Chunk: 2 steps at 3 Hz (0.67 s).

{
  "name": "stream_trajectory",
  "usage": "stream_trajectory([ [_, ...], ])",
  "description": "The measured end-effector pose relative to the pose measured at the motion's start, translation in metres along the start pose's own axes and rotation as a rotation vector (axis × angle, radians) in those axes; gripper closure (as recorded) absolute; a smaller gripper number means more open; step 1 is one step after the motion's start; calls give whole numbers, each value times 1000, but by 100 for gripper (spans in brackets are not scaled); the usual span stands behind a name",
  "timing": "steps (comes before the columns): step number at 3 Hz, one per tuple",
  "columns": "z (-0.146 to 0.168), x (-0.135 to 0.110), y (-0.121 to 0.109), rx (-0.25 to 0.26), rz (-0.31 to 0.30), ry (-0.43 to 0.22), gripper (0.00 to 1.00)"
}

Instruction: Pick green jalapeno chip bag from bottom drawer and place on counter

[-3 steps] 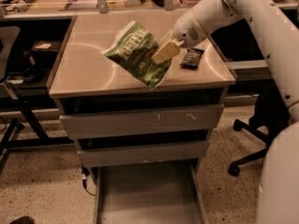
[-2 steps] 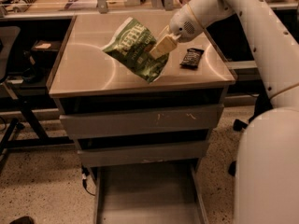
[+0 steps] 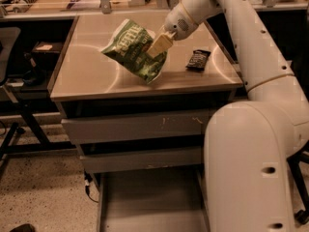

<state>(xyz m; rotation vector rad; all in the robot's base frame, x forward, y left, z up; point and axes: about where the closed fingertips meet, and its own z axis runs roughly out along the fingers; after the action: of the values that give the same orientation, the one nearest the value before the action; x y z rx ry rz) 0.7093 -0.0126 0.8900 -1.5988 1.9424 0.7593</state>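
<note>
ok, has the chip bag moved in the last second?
Yes. The chip bag, held in the gripper, has shifted slightly left and up in view, away from the dark packet on the counter.

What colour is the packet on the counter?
Dark brown-black, camera view. Tool grips green bag over counter.

Colours: green jalapeno chip bag point(image 3: 129, 46) dark green with pale block lettering, pinched in cream gripper point(image 3: 157, 46) above beige-grey glossy counter point(image 3: 91, 74) with faint arc marks. Small packet point(image 3: 198, 60) brown-black; bottom drawer point(image 3: 149, 204) flat grey.
</note>
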Motion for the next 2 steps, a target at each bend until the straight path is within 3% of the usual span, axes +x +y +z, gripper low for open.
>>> stream_trajectory([
  [2,42,-23,-18,-18,4,36,100],
])
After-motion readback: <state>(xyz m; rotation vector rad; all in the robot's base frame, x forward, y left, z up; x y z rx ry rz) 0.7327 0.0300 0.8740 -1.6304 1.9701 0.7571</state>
